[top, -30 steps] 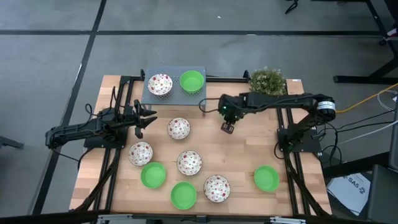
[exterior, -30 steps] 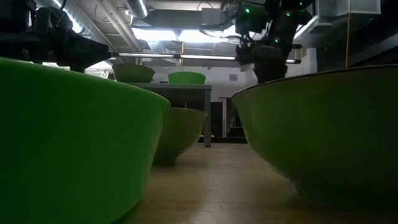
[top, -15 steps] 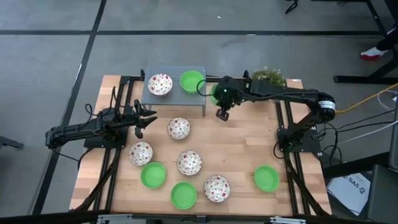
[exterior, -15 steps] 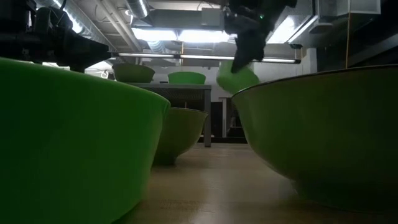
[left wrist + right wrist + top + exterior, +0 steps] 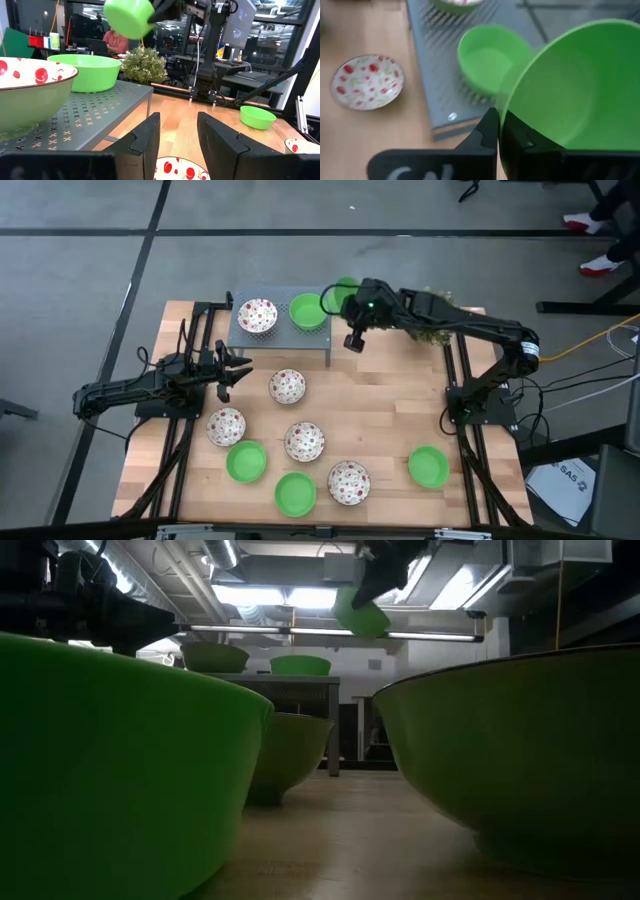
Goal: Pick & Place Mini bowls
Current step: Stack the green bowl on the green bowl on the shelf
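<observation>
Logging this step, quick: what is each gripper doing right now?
Left gripper: open, holding nothing, beside the rack.
Right gripper: shut on a green bowl, just right of the rack, higher than its top.

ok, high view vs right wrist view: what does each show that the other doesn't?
High view only: the left gripper open beside the grey rack, the plant, and seven bowls on the wood, including a lone green bowl.

Right wrist only: the right gripper pinching the held green bowl by its rim.

Both: that held bowl, the rack's green bowl and a speckled bowl on the wood.
</observation>
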Controlling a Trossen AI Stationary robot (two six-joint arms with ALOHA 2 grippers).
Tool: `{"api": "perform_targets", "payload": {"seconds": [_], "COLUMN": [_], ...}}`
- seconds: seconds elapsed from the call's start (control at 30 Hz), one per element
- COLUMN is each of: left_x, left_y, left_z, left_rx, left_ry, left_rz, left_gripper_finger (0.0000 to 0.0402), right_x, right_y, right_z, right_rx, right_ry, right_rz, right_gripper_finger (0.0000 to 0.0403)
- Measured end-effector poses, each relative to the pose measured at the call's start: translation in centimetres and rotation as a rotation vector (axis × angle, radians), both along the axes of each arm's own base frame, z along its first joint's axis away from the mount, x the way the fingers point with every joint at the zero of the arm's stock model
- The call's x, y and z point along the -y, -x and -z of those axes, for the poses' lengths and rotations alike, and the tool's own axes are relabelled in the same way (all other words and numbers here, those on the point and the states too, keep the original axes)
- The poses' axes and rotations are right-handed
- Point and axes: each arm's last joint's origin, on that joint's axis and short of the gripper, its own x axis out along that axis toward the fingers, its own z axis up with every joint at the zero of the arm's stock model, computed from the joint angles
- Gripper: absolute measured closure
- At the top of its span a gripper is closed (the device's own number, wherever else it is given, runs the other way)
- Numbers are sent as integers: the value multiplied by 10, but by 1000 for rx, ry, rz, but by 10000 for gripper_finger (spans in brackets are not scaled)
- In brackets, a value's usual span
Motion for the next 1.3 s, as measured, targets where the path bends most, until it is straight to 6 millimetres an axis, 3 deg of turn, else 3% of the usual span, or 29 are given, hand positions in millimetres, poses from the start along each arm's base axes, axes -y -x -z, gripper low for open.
{"api": "perform_targets", "payload": {"seconds": [0.3,0.63,1.3], "left_x": [0,0,0], "left_y": [0,0,0], "left_z": [0,0,0], "left_rx": [0,0,0], "left_ry": [0,0,0], "left_rz": [0,0,0], "left_gripper_finger": [276,276,276], "right_x": [3,-2,15], "right_y": [-8,-28,-71], "right_z": [-23,-19,37], "right_rx": [90,-5,-121], "right_ry": [236,515,427], "right_rz": [-93,-290,-409], "right_gripper_finger": [395,395,395]}}
